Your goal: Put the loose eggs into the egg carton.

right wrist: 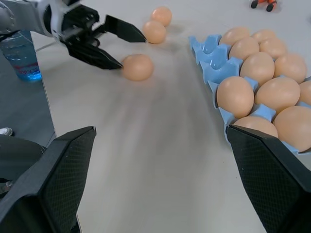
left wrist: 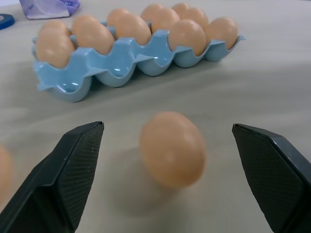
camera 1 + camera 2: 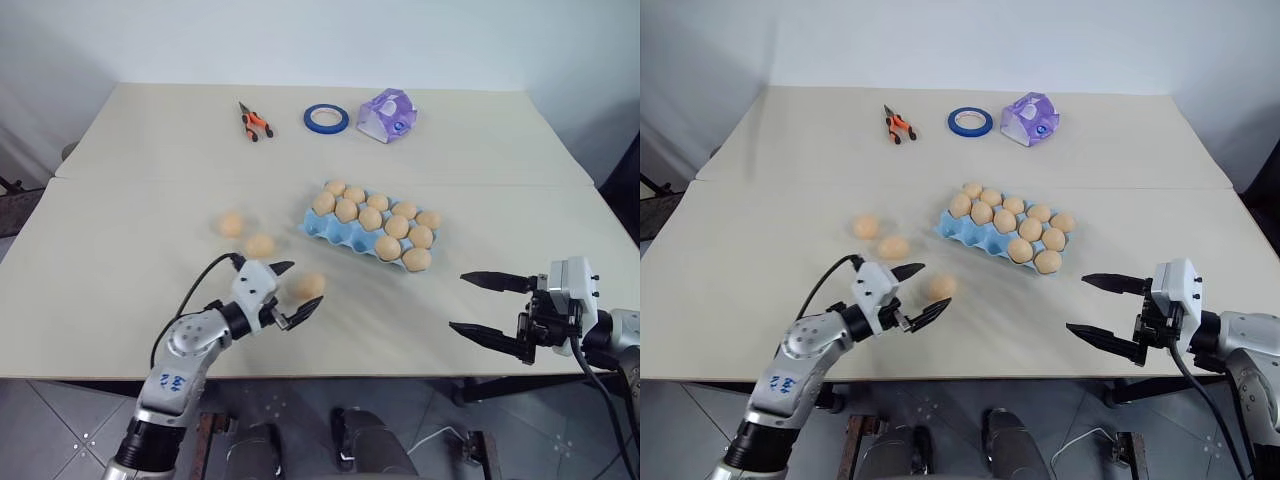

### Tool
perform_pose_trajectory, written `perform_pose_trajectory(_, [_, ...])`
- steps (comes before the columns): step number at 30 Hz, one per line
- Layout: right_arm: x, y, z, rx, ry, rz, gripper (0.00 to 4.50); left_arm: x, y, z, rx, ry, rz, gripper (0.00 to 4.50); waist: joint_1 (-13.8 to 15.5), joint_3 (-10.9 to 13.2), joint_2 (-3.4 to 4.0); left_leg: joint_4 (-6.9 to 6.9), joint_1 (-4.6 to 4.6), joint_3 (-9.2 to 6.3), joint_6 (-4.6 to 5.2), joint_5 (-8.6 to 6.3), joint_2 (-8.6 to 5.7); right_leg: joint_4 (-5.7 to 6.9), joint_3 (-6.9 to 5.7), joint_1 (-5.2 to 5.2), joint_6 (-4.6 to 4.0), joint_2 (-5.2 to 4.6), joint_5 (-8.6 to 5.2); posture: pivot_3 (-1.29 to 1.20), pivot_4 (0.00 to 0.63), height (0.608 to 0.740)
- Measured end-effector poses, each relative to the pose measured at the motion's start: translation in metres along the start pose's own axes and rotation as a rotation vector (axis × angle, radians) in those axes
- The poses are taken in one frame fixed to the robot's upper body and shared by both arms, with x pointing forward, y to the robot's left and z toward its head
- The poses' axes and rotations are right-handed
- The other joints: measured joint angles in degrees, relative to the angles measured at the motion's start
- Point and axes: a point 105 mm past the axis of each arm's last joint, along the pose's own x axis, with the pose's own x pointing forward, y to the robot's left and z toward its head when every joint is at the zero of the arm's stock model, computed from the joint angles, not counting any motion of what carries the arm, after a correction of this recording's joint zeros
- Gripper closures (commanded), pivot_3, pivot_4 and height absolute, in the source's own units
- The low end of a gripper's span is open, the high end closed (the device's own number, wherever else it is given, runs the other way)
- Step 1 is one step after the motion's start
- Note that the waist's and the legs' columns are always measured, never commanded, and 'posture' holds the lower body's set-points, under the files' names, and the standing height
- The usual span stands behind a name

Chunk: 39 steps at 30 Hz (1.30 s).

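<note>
Three loose eggs lie on the table left of the egg carton: one [image 3: 231, 224], a second [image 3: 259, 245] and a third [image 3: 309, 286] nearest the front. My left gripper [image 3: 307, 283] is open, with a finger on either side of that third egg [image 2: 172, 148] and a gap on both sides. The light blue egg carton [image 3: 318, 228] holds several eggs, and its cups on the near left side are bare. To the right of the carton, my right gripper [image 3: 457, 301] is open and holds nothing near the front edge.
Orange-handled pliers [image 3: 254, 122], a blue tape ring [image 3: 326, 118] and a purple faceted packet [image 3: 388, 113] lie at the far side of the table. A blue water bottle [image 1: 19, 56] stands beyond the table edge in the right wrist view.
</note>
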Motion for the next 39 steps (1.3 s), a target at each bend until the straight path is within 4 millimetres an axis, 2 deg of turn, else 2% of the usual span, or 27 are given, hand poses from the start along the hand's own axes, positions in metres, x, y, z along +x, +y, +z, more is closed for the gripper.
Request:
perform_pose_trajectory(6, [-0.001, 0.001, 0.001, -0.003, 0.005, 0.017, 0.02, 0.018, -0.002, -0.013, -0.003, 0.085, -0.002, 0.0, 0.1, 0.0, 0.01, 0.01, 0.0, -0.05, 0.02, 0.01, -0.06, -0.01, 0.01, 0.03, 0.16, -0.02, 0.09, 0.0, 0.15, 0.74])
perform_pose_trajectory(9, [-0.002, 0.0, -0.001, 0.006, 0.005, 0.015, 0.0, 0.025, -0.003, -0.016, 0.001, 0.11, -0.007, 0.6, 0.1, 0.0, 0.01, 0.01, 0.01, -0.08, 0.04, 0.02, -0.07, -0.02, 0.01, 0.07, 0.17, -0.02, 0.1, 0.0, 0.15, 0.74])
perform_pose_trajectory(15, [-0.002, -0.002, -0.002, 0.006, 0.008, -0.003, 0.0, 0.034, -0.003, -0.016, 0.003, 0.119, -0.018, 2.58, 0.1, 0.0, 0.02, 0.0, 0.17, -0.13, 0.01, 0.01, -0.08, -0.05, 0.0, 0.29, 0.18, -0.02, 0.1, 0.0, 0.15, 0.74])
perform_pose_trajectory(17, [-0.002, -0.003, -0.002, 0.005, 0.009, -0.011, 0.0, 0.035, -0.003, -0.015, -0.002, 0.123, -0.019, 2.85, 0.1, 0.0, 0.02, 0.0, 0.21, -0.17, 0.0, 0.0, -0.08, -0.07, -0.01, 0.37, 0.18, -0.02, 0.1, 0.0, 0.15, 0.74])
perform_pose_trajectory(22, [-0.002, -0.003, -0.003, -0.001, 0.004, -0.028, 0.0, 0.04, -0.005, -0.009, -0.007, 0.103, -0.044, 2.92, 0.2, 0.0, 0.03, 0.0, 0.21, -0.19, 0.02, 0.01, -0.1, -0.21, -0.01, 0.44, 0.18, -0.03, 0.1, 0.0, 0.15, 0.74])
perform_pose_trajectory(25, [-0.002, -0.004, -0.003, -0.001, 0.0, -0.04, 0.0, 0.059, -0.006, 0.022, -0.004, -0.002, -0.064, 2.92, 0.5, 0.0, 0.07, 0.0, 0.1, -0.24, 0.13, 0.06, -0.2, -0.45, -0.01, 0.49, 0.29, -0.07, 0.17, 0.0, 0.15, 0.74])
perform_pose_trajectory(28, [-0.001, -0.004, -0.002, -0.005, -0.003, -0.05, 0.0, 0.078, -0.007, 0.042, 0.033, -0.059, -0.085, 2.92, 0.9, 0.0, 0.08, -0.01, 0.07, -0.24, 0.24, 0.05, -0.27, -0.6, 0.0, 0.53, 0.44, -0.12, 0.27, 0.0, 0.15, 0.74])
perform_pose_trajectory(34, [-0.001, -0.005, -0.005, 0.003, -0.004, -0.068, 0.0, 0.112, -0.008, 0.043, 0.023, -0.059, -0.071, 2.92, 1.4, 0.0, 0.15, -0.05, -0.01, -0.23, 0.51, 0.15, -0.28, -0.64, 0.04, 0.44, 0.56, -0.09, 0.33, 0.0, 0.15, 0.74])
perform_pose_trajectory(39, [0.0, -0.003, -0.006, 0.003, -0.008, -0.077, 0.0, 0.133, -0.009, 0.059, 0.061, -0.115, -0.099, 2.92, 1.5, 0.0, 0.16, -0.11, -0.04, -0.25, 0.49, 0.13, -0.29, -0.69, 0.02, 0.42, 0.57, -0.07, 0.33, 0.0, 0.15, 0.74])
